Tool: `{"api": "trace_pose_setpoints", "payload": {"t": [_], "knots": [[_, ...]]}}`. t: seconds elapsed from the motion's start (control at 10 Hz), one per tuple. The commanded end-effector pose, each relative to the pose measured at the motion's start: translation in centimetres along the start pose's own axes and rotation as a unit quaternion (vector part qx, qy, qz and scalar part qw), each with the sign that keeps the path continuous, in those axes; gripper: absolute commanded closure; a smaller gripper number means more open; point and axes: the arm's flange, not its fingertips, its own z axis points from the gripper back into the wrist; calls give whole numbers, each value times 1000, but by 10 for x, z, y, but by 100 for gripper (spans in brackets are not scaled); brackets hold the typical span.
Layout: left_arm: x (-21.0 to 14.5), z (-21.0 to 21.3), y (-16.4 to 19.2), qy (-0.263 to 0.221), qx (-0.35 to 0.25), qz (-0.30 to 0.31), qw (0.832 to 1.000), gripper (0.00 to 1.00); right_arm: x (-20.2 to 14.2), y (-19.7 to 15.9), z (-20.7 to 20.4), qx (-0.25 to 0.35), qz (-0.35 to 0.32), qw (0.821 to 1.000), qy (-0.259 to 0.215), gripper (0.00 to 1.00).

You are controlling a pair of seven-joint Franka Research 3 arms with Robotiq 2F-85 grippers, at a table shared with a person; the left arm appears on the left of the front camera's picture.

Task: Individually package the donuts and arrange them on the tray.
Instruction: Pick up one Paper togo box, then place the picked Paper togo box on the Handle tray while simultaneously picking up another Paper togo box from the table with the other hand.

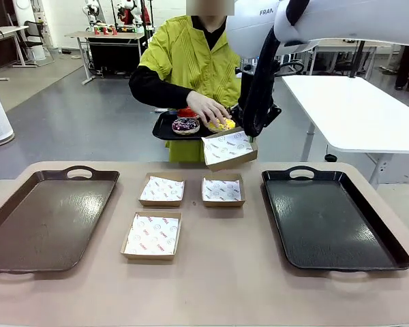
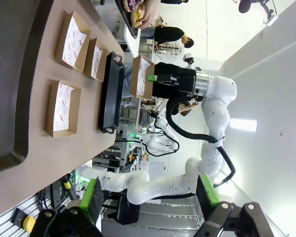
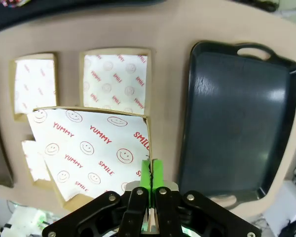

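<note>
At the far side a person holds a small black tray [image 1: 163, 130] with the donuts on it: a chocolate sprinkled one [image 1: 185, 125], a red one [image 1: 187, 112] and a yellow-iced one [image 1: 222, 125] under the person's hand [image 1: 206, 107]. My right gripper [image 1: 249, 139] is shut on the right edge of a paper-lined cardboard box [image 1: 227, 150], holding it tilted in the air just below that tray. From the right wrist, the fingers [image 3: 150, 173] pinch the box wall [image 3: 89, 148]. My left gripper [image 2: 150, 195] stands open and holds nothing, off to the side of the table.
Three more lined boxes [image 1: 161, 190] [image 1: 223, 190] [image 1: 151, 235] lie in the middle of the table. A brown tray [image 1: 48, 218] sits at the left and a black tray [image 1: 330, 218] at the right; both hold nothing.
</note>
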Motion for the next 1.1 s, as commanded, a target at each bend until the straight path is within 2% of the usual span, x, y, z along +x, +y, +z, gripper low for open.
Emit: {"api": "trace_pose_setpoints", "payload": {"t": [0.0,1.0], "knots": [[1,-1,-1,-9,-3,-4,1000,0,-9,2,4,4,3,1000,1,100],[1,-1,-1,-9,-3,-4,1000,0,-9,2,4,4,3,1000,1,100]]}}
